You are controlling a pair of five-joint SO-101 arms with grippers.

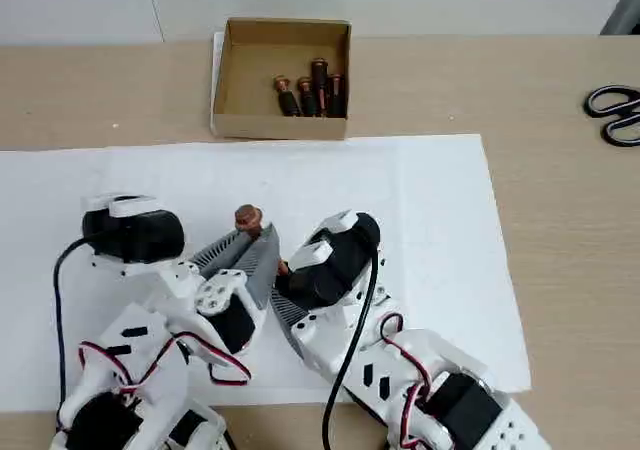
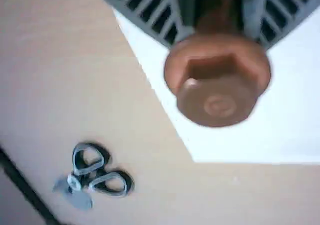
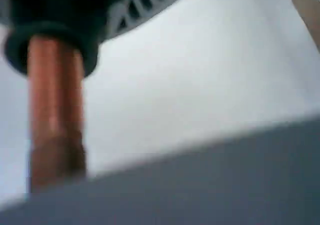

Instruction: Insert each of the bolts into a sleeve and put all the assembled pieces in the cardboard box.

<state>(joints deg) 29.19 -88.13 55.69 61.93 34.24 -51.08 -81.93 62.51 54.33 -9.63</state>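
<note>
Left gripper [image 1: 252, 238] clamps the bolt [image 1: 248, 216], well apart from the cardboard box [image 1: 232, 70] holding assembled pieces [image 1: 312, 92]. Right gripper [image 1: 285, 270] also well apart from the box, grip can't tell; sleeve [image 3: 50, 30] around a copper shaft.

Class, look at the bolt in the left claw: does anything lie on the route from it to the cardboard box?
Nothing visible does. From the bolt, held in the left claw, only white sheet lies up to the cardboard box. The box is open on top; assembled pieces lie in its right half.
</note>
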